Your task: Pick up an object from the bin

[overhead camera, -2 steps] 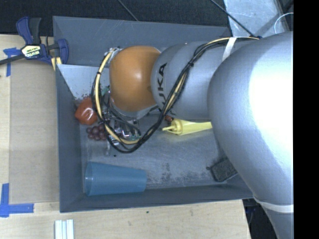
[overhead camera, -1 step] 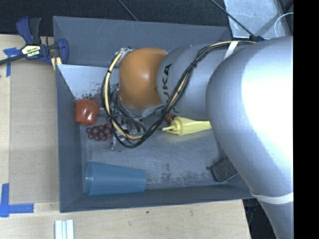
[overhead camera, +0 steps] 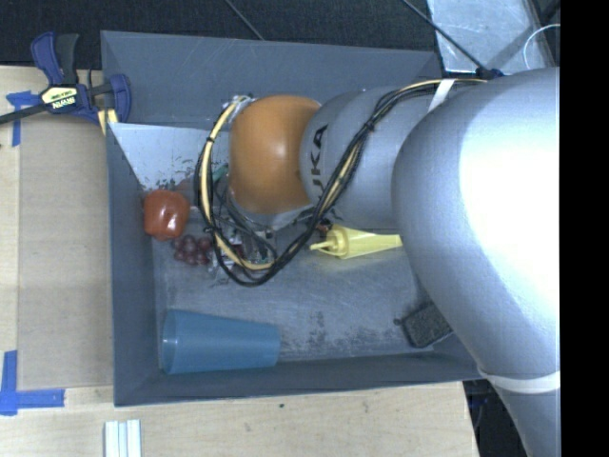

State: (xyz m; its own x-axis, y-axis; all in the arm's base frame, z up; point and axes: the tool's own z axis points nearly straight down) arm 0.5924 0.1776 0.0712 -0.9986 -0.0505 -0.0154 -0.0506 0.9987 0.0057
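Note:
My gripper (overhead camera: 249,230) hangs low in the middle of the bin, mostly covered by the wrist's orange dome and a loop of cables. Just to its left lies a small dark red bunch of grapes (overhead camera: 193,248), close to the gripper's lower end. A red, apple-like round thing (overhead camera: 166,214) sits a little further left and up, near the bin's left wall. On the gripper's right a yellow pointed thing (overhead camera: 358,245) pokes out from under the arm.
A blue cup (overhead camera: 217,342) lies on its side along the bin's front wall. A dark grey block (overhead camera: 425,325) rests at the front right, next to the arm. The arm covers the bin's right half.

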